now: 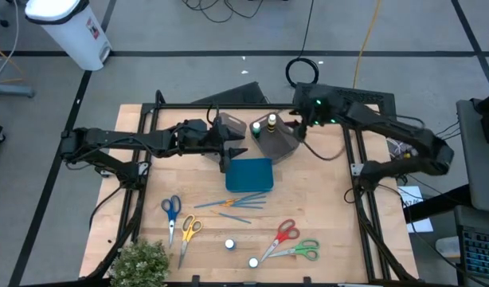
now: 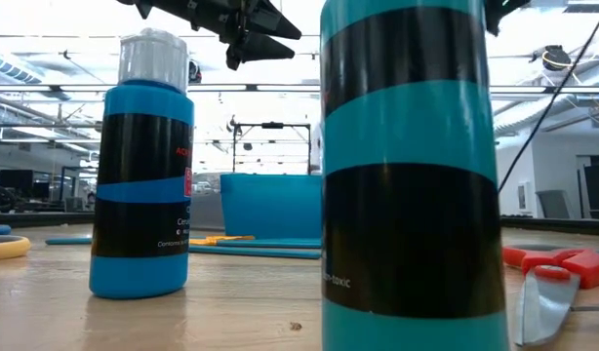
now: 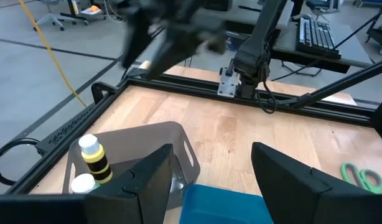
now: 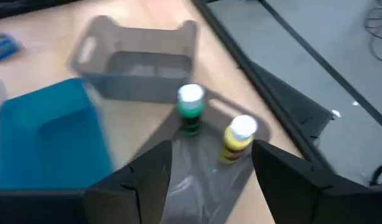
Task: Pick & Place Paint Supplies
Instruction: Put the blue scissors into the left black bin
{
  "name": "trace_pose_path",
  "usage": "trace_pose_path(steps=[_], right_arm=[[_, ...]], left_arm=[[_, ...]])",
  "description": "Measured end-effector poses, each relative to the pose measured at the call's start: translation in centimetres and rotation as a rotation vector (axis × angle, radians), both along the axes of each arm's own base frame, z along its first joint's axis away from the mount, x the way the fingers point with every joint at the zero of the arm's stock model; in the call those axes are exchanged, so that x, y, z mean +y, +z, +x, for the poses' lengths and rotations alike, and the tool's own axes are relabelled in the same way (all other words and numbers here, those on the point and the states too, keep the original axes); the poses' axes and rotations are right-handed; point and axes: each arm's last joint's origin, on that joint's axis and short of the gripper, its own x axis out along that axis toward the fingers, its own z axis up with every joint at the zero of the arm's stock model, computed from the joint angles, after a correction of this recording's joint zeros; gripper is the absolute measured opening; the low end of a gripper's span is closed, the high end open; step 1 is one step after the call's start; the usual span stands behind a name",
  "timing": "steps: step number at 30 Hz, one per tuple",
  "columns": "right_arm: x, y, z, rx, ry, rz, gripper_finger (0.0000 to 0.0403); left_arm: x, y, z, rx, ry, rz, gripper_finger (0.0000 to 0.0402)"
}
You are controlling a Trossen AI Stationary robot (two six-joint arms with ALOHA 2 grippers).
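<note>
Two small bottles, one green-banded (image 4: 191, 111) and one yellow-banded (image 4: 237, 140), stand upright in a grey bin (image 1: 278, 143). My right gripper (image 4: 211, 146) hovers open just above them, empty. My left gripper (image 3: 213, 149) is open and empty over the teal tray's (image 1: 249, 174) far edge, beside that bin. Near the front lie blue scissors (image 1: 171, 210), yellow scissors (image 1: 189, 229), red scissors (image 1: 283, 234) and green scissors (image 1: 305, 251), thin brushes (image 1: 238, 203) and two more bottles (image 1: 229, 244) (image 1: 253, 261), which the low view shows upright with teal and black bands (image 2: 143, 175).
A second grey bin (image 4: 138, 59) sits behind the teal tray. A potted plant (image 1: 141, 263) stands at the near left corner. Black frame rails (image 1: 141, 175) run along the table's sides. Bare wood lies on the table's right half (image 1: 324, 199).
</note>
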Motion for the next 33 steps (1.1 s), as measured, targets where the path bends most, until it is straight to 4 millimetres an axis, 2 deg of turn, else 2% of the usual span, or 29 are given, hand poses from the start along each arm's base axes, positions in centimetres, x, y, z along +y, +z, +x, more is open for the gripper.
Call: trace_pose_path(steps=[3, 6, 14, 20, 24, 33], right_arm=[[2.4, 1.1, -1.2, -0.03, 0.05, -0.002, 0.0212], [4.6, 1.0, -2.5, -0.076, 0.097, 0.006, 0.0212], [8.9, -1.9, -4.8, -0.294, 0.242, -0.031, 0.0212], [10.3, -4.7, -5.3, -0.473, 0.334, -0.124, 0.0212], [10.8, -6.4, -5.4, -0.483, 0.373, -0.143, 0.0212], [11.0, -6.2, -5.3, -0.526, 0.39, -0.173, 0.0212]], left_arm=[[0.0, 0.0, 0.0, -0.002, 0.003, -0.009, 0.0225], [0.0, 0.0, 0.0, -0.005, 0.007, -0.024, 0.0225], [0.0, 0.1, 0.0, -0.017, 0.008, -0.028, 0.0225], [0.0, 0.4, 0.1, -0.041, 0.007, -0.022, 0.0225], [0.0, 0.4, 0.1, -0.046, 0.01, -0.033, 0.0225], [0.0, 0.9, 0.2, -0.107, 0.017, -0.067, 0.0225]])
